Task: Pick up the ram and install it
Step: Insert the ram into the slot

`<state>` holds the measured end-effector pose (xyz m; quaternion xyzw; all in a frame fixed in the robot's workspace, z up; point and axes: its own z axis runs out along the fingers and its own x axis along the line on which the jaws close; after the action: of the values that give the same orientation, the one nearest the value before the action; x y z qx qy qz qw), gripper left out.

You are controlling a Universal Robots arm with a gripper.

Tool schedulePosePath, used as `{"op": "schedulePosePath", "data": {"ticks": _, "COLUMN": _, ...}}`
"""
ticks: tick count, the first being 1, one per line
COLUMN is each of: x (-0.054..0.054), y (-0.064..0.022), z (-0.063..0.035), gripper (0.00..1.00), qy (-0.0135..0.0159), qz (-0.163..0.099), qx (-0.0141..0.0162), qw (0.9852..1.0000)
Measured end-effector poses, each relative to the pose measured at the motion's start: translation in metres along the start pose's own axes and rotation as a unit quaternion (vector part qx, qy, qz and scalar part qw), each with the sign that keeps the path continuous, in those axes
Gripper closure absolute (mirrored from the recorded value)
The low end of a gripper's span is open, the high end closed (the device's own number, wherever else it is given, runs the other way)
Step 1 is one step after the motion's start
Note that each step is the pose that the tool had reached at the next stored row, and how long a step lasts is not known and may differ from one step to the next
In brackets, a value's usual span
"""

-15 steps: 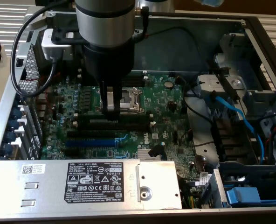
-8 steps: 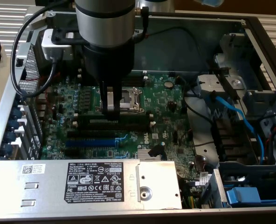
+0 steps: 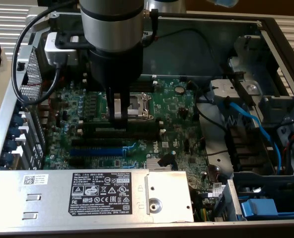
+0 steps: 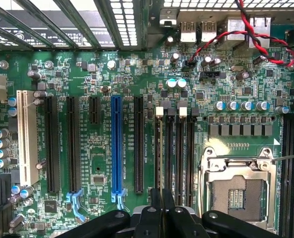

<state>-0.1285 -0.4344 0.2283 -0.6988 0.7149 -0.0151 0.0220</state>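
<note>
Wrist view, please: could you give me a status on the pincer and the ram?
Pincer shut, low over the black memory slots. Ram in grip: cannot tell. Thin ram stick, edge-on, along one slot, up from the fingertips.

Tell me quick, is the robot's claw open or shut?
Gripper: shut, pinching the ram.

Open grey metal computer case (image 3: 3,124), ribbed pale surface (image 3: 8,20) behind, even light.
</note>
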Motion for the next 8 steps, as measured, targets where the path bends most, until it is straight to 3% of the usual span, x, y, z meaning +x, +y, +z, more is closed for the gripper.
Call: {"op": "schedulePosePath", "data": {"ticks": 8, "x": 0.0, "y": 0.0, "z": 0.0003, "gripper": 0.88, "qy": 0.0, "qz": 0.0, "qx": 0.0, "qw": 1.0}}
